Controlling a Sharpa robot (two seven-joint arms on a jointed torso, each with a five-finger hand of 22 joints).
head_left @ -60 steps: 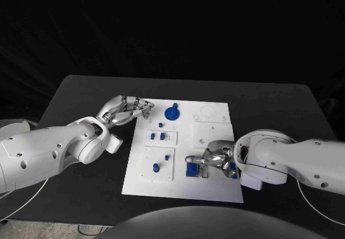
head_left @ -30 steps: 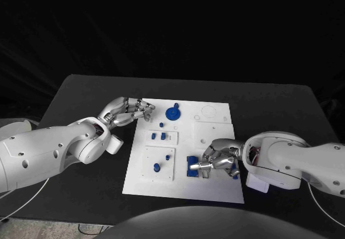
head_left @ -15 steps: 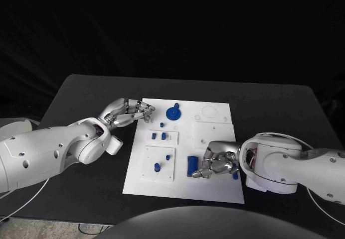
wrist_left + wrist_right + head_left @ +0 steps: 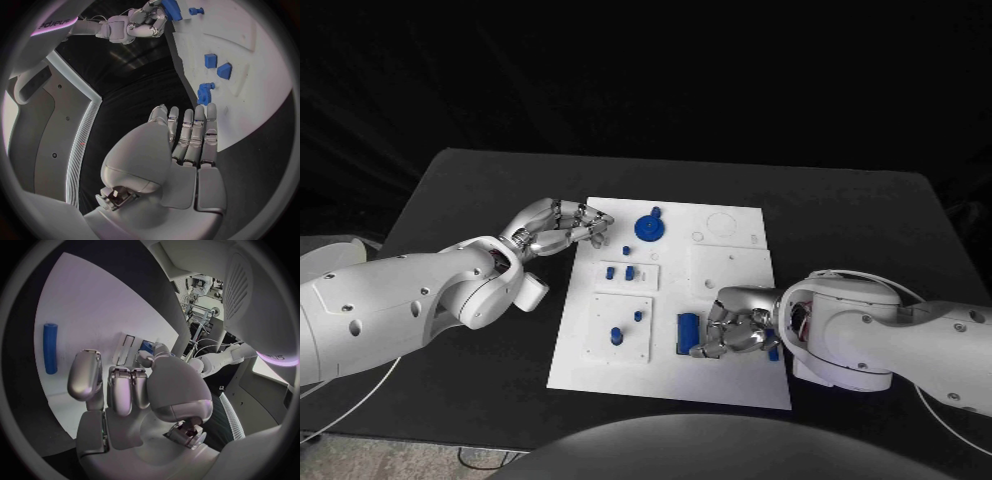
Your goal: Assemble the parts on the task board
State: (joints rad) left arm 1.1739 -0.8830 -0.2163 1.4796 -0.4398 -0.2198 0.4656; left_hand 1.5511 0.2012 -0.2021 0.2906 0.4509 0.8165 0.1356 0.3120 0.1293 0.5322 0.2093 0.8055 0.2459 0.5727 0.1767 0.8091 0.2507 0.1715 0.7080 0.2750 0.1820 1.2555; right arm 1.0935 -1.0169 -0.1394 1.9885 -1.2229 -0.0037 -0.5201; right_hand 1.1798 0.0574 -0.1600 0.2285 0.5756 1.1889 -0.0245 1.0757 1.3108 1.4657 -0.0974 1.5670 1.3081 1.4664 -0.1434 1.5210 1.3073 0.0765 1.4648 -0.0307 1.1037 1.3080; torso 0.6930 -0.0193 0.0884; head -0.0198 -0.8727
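Observation:
The white task board (image 4: 733,250) lies mid-table. A blue block (image 4: 687,333) stands on its near part. My right hand (image 4: 733,330) is just to the right of it, with curled fingers that touch the block's side; nothing is between them. The left wrist view shows that right hand (image 4: 140,22) with the blue block (image 4: 170,9) at its fingertips. In the right wrist view, a blue cylinder (image 4: 50,355) lies on the board (image 4: 94,315) beyond my right hand (image 4: 131,390). My left hand (image 4: 567,225) hovers at the board's far left corner, fingers loosely bent and holding nothing.
A blue gear (image 4: 648,228) stands at the board's far end. Small blue pieces (image 4: 619,271) sit in one left panel, and two more (image 4: 625,327) in the panel nearer me. Another blue piece (image 4: 772,351) lies by my right wrist. Black table surrounds the board.
My right hand's thumb has come off the top of the blue block and the fingers have curled in beside it. The block stands as before, with more of it in view. My left hand has barely moved.

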